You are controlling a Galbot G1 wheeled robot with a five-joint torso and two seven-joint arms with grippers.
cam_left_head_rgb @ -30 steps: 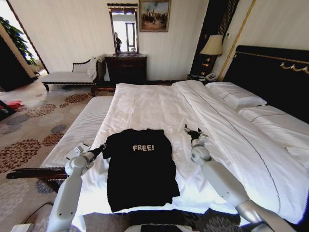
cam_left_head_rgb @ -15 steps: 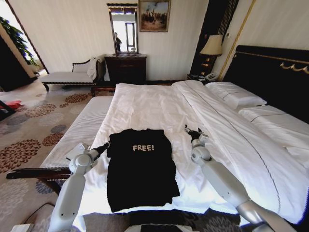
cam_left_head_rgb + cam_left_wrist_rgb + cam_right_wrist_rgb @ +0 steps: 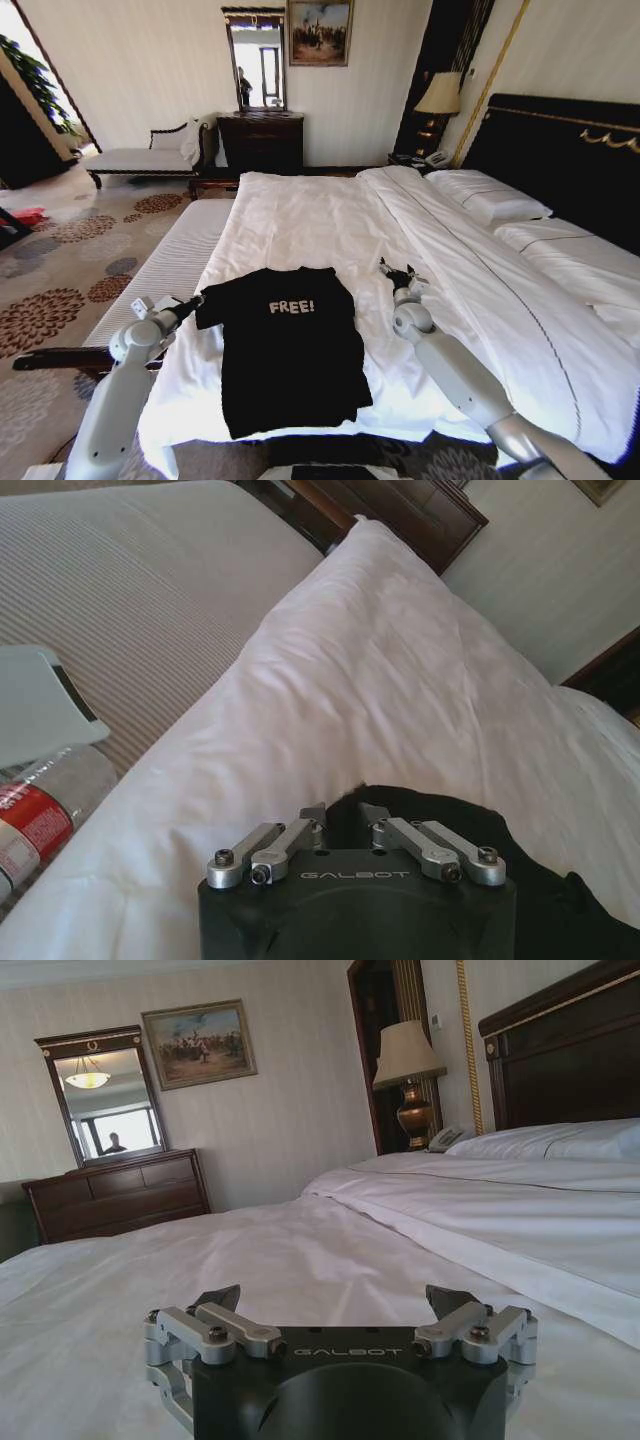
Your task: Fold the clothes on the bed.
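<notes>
The clothes are one black T-shirt (image 3: 290,350) with a white "FREE!" print, lying flat and face up on the white duvet of the bed (image 3: 320,215), near its foot end. My left gripper (image 3: 192,301) is at the shirt's left sleeve (image 3: 216,306), which is stretched out sideways. The left wrist view shows this gripper (image 3: 345,818) opening at the black fabric (image 3: 560,910). Just past the shirt's right shoulder, my right gripper (image 3: 396,272) hovers low over the duvet. Its fingers (image 3: 222,1298) stand wide open with nothing between them.
A striped bench (image 3: 170,262) runs along the bed's left side; a bottle (image 3: 45,805) and a white object (image 3: 40,700) lie on it. Pillows (image 3: 490,200) and the dark headboard (image 3: 570,150) are far right. A dresser (image 3: 262,138) and chaise (image 3: 150,155) stand by the back wall.
My left gripper has moved outward to the left with the sleeve in it, drawing the sleeve out flat. The right gripper has barely moved.
</notes>
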